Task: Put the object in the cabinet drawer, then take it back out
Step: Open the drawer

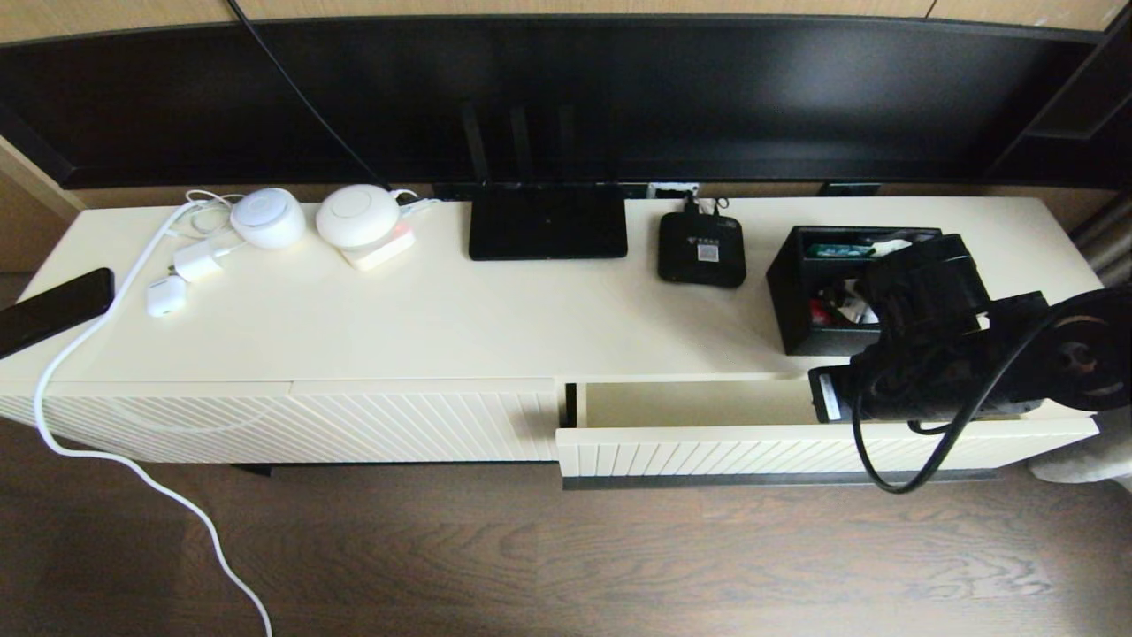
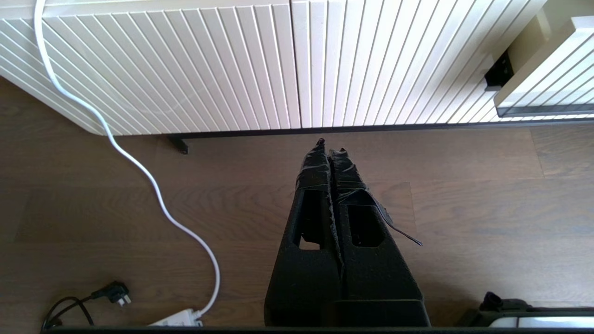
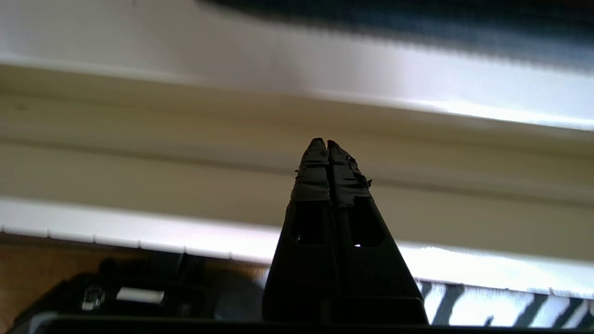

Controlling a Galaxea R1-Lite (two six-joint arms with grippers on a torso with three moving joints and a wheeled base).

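The black organizer box (image 1: 800,305) stands on the cabinet top at the right, with red and teal items showing inside; my right arm (image 1: 929,354) covers its right half. Below it the cream cabinet drawer (image 1: 707,447) is pulled partly out, its plain interior (image 1: 690,402) bare where visible. My right gripper (image 3: 326,140) is shut and holds nothing; it points into the drawer's interior (image 3: 185,176) from above the ribbed front. My left gripper (image 2: 329,144) is shut and empty, high over the wooden floor in front of the handle-less ribbed panel (image 2: 209,65).
On the cabinet top lie a flat black router (image 1: 546,232), a small black square device (image 1: 701,249), two white round devices (image 1: 267,218), a charger and a phone (image 1: 53,310). A white cable (image 1: 88,354) trails to the floor. A dark TV spans the back.
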